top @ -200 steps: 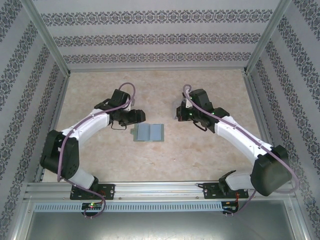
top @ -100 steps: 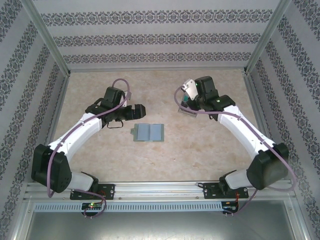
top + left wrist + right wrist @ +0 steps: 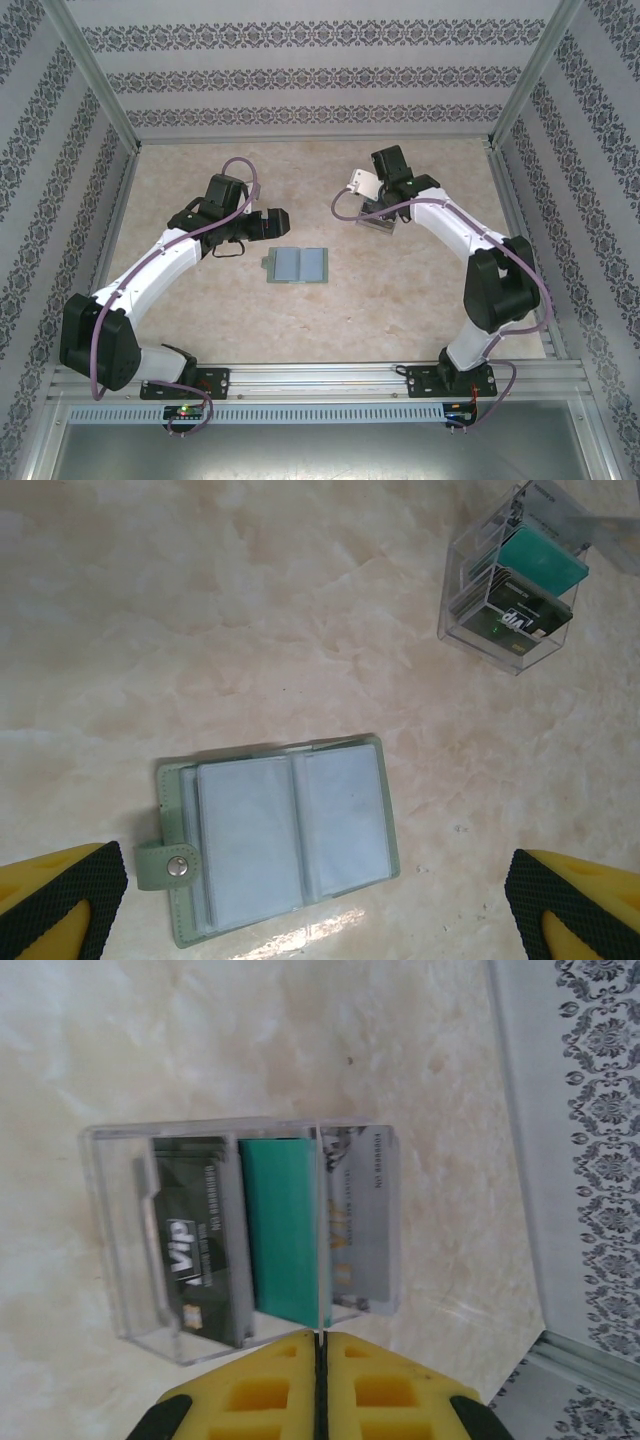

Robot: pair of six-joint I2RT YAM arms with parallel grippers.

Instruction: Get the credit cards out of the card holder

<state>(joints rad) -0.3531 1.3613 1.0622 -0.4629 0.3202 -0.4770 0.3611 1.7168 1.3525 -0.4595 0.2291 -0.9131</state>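
Left fingers (image 3: 60,905): spread wide, one yellow black-padded tip at each lower corner of the left wrist view, released, holding and touching nothing. Below and between them lies the grey-green bifold card holder (image 3: 275,840), open flat, clear plastic sleeves facing up, snap tab out to one side. Right fingers (image 3: 260,1390): clenched, the two yellow tips pressed together with only a hairline seam between them. Whether a thin card is pinched in that seam cannot be told. They stand just short of the near edge of a clear plastic three-compartment box (image 3: 120,1250). The credit cards stand on edge in this box, several together in a compartment in places: dark cards printed "VIP" (image 3: 195,1250), a plain teal card (image 3: 285,1230) and a pale silvery card (image 3: 360,1220). In the left wrist view a pale silvery strip slants over the box's top corner and runs off the frame; its nature is unclear. From the top camera the card holder rests near the middle of the bench, and the box sits apart from it, farther back and to the right, under the right wrist. The surface is a beige marbled bench (image 3: 200,610), matt with one soft glare patch beside the holder. The enclosure has white wall panels with grey ornamental bands (image 3: 300,80) on three sides, set in slanted aluminium frame posts (image 3: 95,80).
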